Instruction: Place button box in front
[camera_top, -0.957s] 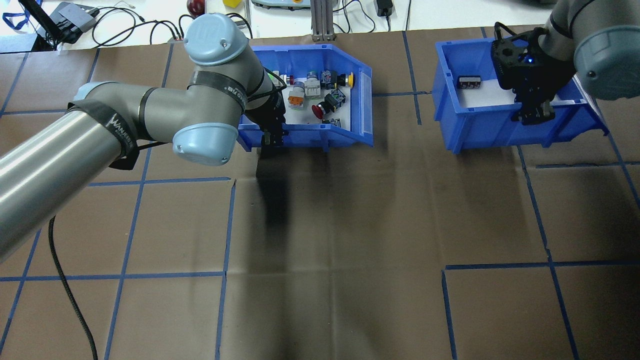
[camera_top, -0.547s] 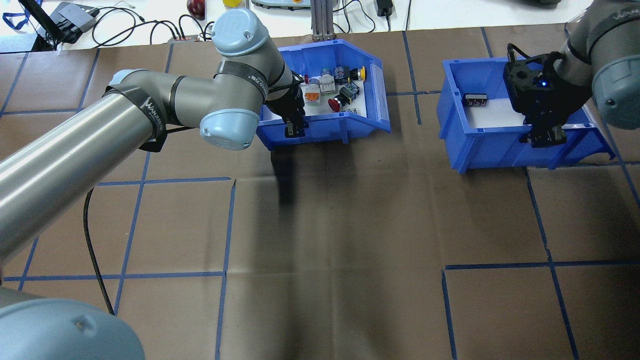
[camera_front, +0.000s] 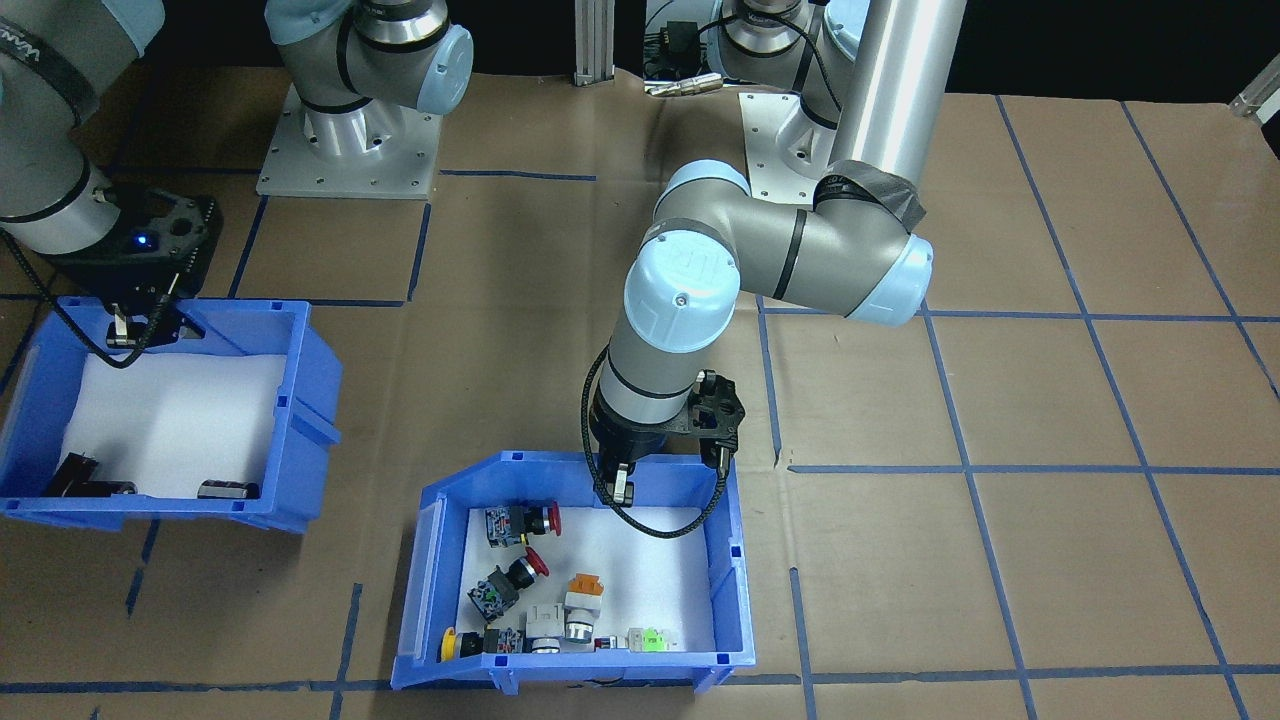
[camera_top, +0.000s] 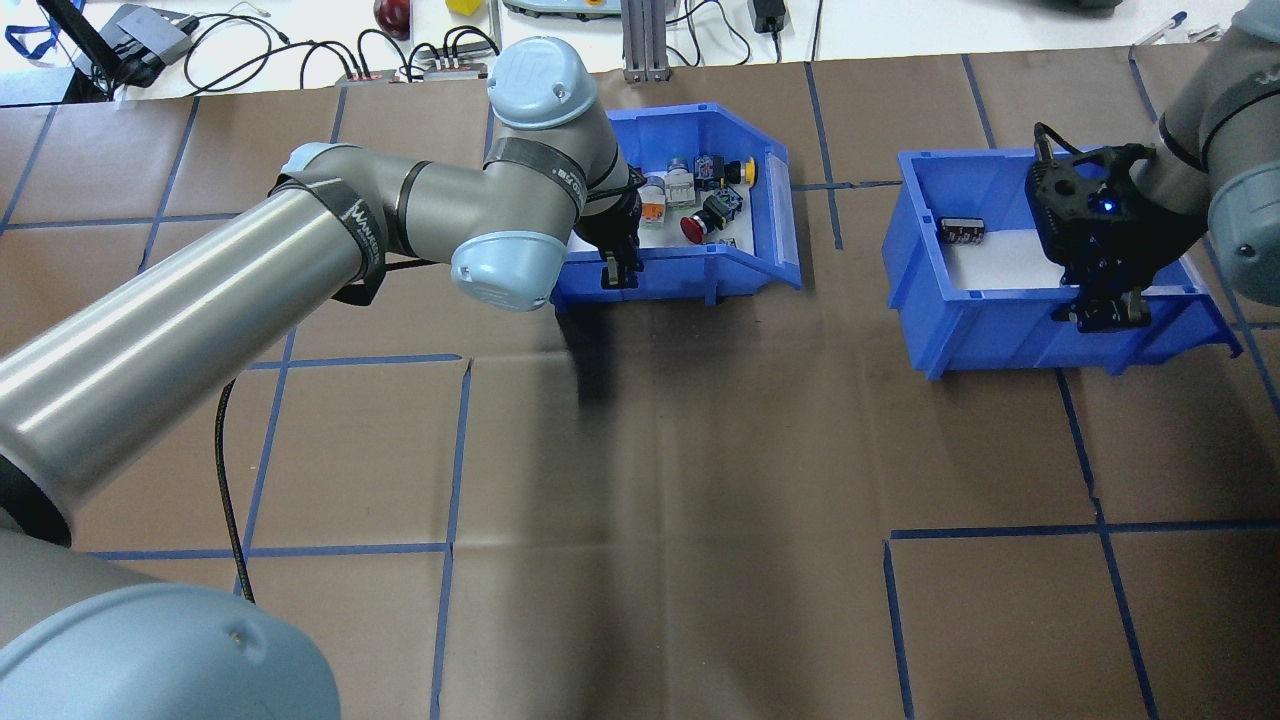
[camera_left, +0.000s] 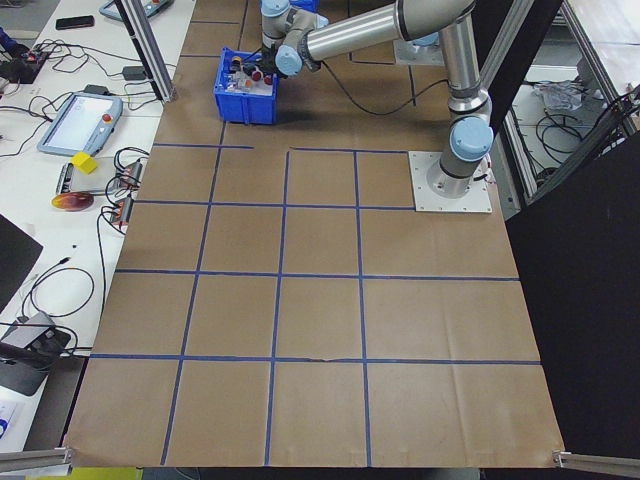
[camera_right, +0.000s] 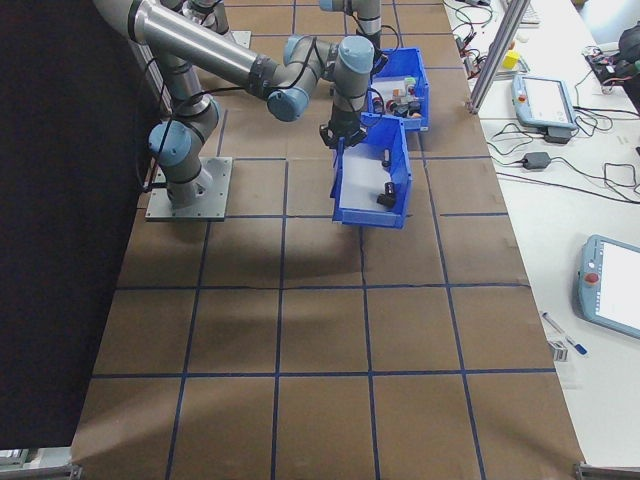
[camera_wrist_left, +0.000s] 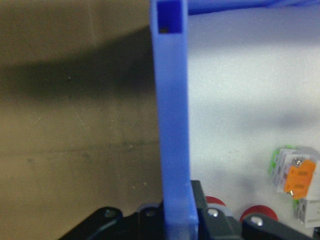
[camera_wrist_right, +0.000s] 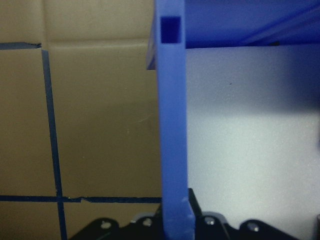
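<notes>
button box (camera_top: 765, 215) wall (seemingly) in left gripper (camera_top: 620, 273)

Obstacles I log: button box (camera_top: 760, 265) and second blue bin (camera_top: 985, 325), both near the worktop (camera_top: 700, 500) far edge, a bare strip between them. Left arm (camera_top: 300, 260) slants across the left half. I see open worktop from both bins to the near edge.

A second blue bin (camera_top: 1000, 310) with a white foam floor is held by the right gripper above the brown paper table cover (camera_top: 700, 500) marked with blue tape lines (camera_top: 455, 450); a small black block (camera_top: 963, 231) lies inside; cables (camera_top: 300, 50) and a teach pendant (camera_left: 78, 122) rest beyond the table edge.
</notes>
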